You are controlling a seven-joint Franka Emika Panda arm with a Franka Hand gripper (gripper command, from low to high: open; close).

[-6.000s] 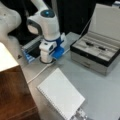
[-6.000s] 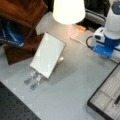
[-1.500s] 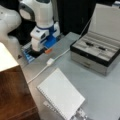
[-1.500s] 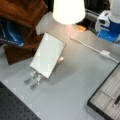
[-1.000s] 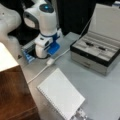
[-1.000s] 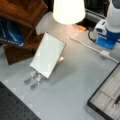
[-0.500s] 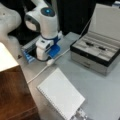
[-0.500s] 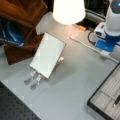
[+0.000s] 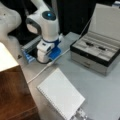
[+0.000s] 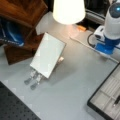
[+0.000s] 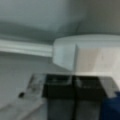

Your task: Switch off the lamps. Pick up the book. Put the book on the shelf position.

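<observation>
In a front view the flat white book (image 9: 61,96), spiral-bound along one long edge, leans on perforated metal strips (image 9: 79,115) on the smooth grey counter (image 9: 100,87), beside the reddish-brown wood-grain shelf position (image 9: 13,92). Farther back, the tool (image 9: 44,56) presses down by a white cable (image 9: 47,67). The wrist view shows its dark fingers (image 11: 60,90) closed together against a white rounded switch (image 11: 85,53). The lamp shade (image 10: 68,11) glows.

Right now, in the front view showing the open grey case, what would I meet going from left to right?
Wooden board → robot gripper, down on the white cord → white spiral notebook → grey open case.
</observation>
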